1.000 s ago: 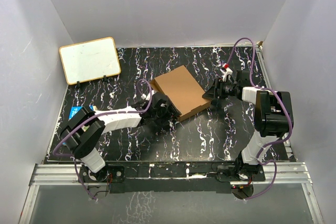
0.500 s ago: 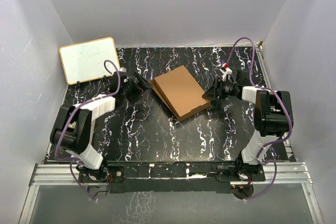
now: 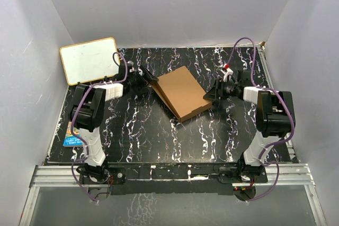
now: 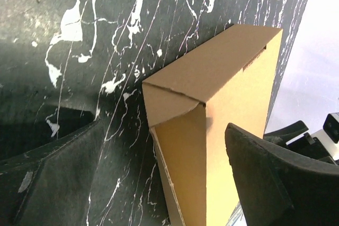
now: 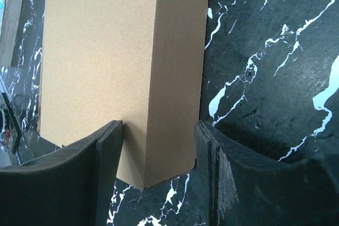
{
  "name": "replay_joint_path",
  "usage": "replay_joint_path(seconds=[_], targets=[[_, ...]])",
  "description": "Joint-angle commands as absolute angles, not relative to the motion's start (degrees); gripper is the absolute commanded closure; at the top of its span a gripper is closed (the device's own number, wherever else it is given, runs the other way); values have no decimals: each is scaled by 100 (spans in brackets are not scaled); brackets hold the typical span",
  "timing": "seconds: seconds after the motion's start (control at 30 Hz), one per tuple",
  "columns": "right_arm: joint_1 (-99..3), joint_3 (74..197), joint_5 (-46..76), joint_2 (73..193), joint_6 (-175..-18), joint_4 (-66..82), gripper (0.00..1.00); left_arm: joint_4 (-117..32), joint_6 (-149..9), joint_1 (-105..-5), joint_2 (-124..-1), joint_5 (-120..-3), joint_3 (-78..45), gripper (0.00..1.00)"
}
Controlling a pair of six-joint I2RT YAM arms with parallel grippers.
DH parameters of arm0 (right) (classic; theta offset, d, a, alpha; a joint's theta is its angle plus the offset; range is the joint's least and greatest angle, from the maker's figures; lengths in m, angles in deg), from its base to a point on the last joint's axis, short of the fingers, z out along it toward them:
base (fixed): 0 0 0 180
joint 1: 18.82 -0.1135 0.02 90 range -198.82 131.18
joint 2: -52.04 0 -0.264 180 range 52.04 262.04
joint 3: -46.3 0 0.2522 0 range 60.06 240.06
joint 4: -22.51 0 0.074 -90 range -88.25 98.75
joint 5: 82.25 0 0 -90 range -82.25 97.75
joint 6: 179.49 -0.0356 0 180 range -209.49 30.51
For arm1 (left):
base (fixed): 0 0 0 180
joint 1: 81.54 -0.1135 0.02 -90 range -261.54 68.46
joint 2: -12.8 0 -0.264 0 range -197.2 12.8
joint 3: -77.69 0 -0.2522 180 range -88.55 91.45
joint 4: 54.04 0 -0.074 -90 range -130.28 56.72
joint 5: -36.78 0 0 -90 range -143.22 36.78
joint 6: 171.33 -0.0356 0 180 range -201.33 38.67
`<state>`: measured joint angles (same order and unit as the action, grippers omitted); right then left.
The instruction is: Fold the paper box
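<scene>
Top view: a shallow brown box [image 3: 181,92] lies skewed mid-table [image 3: 159,141], with the left gripper [image 3: 147,77] at its 10 o'clock corner and the right gripper [image 3: 213,95] at its 3 o'clock edge. Left wrist view: the fingers [image 4: 259,178] are spread wide either side of a box corner, not gripping. Right wrist view: both fingers [image 5: 108,178] press a box corner, clamped on it.

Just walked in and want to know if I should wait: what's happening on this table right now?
Two robot arms are working on a brown paper box, folded into a shallow shape but still open on its left side, in the middle of the table. The right gripper has its jaws closed on the box's right-hand corner. The left gripper sits at the box's far left corner, jaws wide open either side of it, gripping nothing.
</scene>
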<state>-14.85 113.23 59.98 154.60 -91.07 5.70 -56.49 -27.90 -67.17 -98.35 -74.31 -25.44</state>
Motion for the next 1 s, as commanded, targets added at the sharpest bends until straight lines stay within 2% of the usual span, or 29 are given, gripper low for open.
replay_joint_path(seconds=[0.0, 0.27, 0.5, 0.6, 0.67, 0.77, 0.9, 0.97], targets=[[-1595, 11367, 5508, 15720, -8757, 303, 42, -5539, -2786, -6722, -9962, -7596, -2144, 7], [-1619, 11384, 5486, 15724, -8718, 286, 42, -5180, -2869, -6728, -10151, -7436, -1888, 20], [-1653, 11392, 5469, 15731, -8692, 268, 43, -4919, -3027, -6718, -10211, -7425, -1764, 37], [-1662, 11393, 5459, 15733, -8677, 261, 43, -4791, -3106, -6704, -10285, -7485, -1662, 53], [-1671, 11393, 5451, 15724, -8681, 260, 43, -4669, -3180, -6706, -10340, -7522, -1554, 68], [-1671, 11398, 5444, 15724, -8668, 255, 43, -4451, -3349, -6674, -10379, -7500, -1433, 77], [-1679, 11398, 5442, 15733, -8669, 246, 43, -4049, -3651, -6608, -10433, -7376, -1216, 97], [-1680, 11407, 5442, 15733, -8660, 242, 43, -3902, -3769, -6557, -10460, -7317, -1137, 100]])
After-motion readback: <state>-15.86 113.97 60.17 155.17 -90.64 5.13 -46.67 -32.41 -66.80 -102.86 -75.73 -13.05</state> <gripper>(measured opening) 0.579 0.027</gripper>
